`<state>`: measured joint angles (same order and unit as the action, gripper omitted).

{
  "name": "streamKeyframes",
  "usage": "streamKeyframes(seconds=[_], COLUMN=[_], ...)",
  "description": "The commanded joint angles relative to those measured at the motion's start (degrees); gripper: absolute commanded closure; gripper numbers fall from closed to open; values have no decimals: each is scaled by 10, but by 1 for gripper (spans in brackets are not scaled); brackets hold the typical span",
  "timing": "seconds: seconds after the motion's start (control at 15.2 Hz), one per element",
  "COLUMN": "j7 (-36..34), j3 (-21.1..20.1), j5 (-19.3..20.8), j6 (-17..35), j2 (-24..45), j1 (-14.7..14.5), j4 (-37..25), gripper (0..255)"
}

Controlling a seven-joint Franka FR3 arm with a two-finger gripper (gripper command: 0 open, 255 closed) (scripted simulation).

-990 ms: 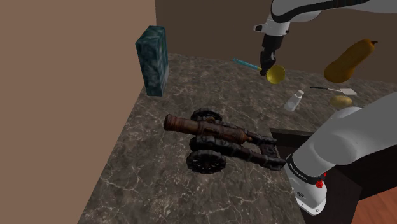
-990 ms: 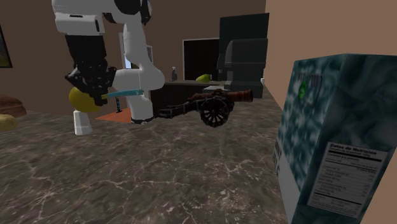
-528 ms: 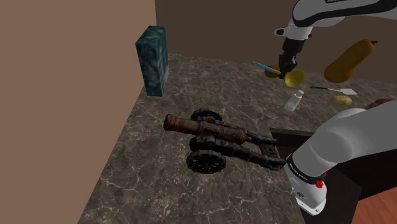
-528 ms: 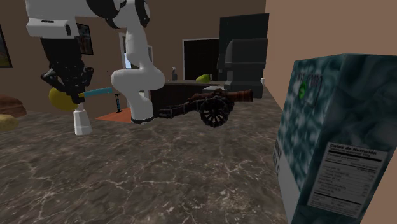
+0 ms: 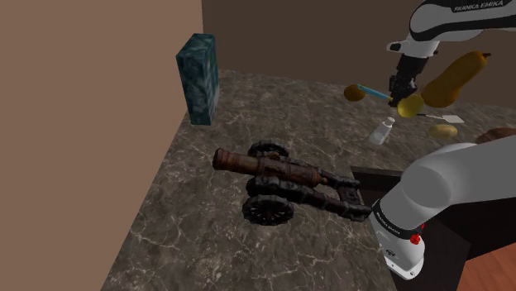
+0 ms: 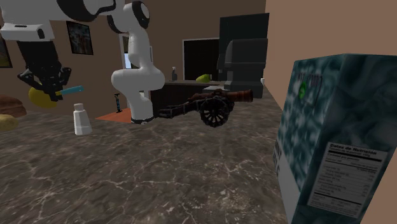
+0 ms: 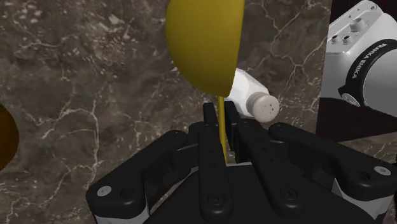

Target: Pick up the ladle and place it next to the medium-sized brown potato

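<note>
Shoulder view: the yellow-bowled ladle (image 5: 409, 105) is held over the desk (image 5: 248, 116), near a brown potato (image 5: 354, 93). Second exterior view: it is raised beside a white bottle (image 6: 81, 119). Wrist view: its stem is clasped by the end effector (image 7: 221, 121).

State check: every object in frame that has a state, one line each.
claw: shut on the ladle's handle
ladle: held, in the air above the counter
white shaker: upright on the counter
toy cannon: upright on its wheels
teal box: standing on end, closed
brown potato: lying on the counter, untouched
</note>
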<state>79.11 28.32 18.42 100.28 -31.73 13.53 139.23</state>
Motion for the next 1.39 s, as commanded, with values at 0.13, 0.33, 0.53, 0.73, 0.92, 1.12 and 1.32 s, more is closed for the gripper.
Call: streamKeyframes(seconds=[0.13,0.33,0.53,0.73,0.92,1.12,1.32], j7=[54,96,107,105,103,102,102], j3=[41,74,89,98,107,116,126], j5=[32,54,62,66,70,73,76], j6=[-3,-1,16,41,66,92,119], j2=[-6,-2,4,11,20,30,42], j1=[26,43,47,47,47,46,44], j4=[-8,-20,-13,5,21,37,51], gripper=[255,255,255,255,255,255,255])
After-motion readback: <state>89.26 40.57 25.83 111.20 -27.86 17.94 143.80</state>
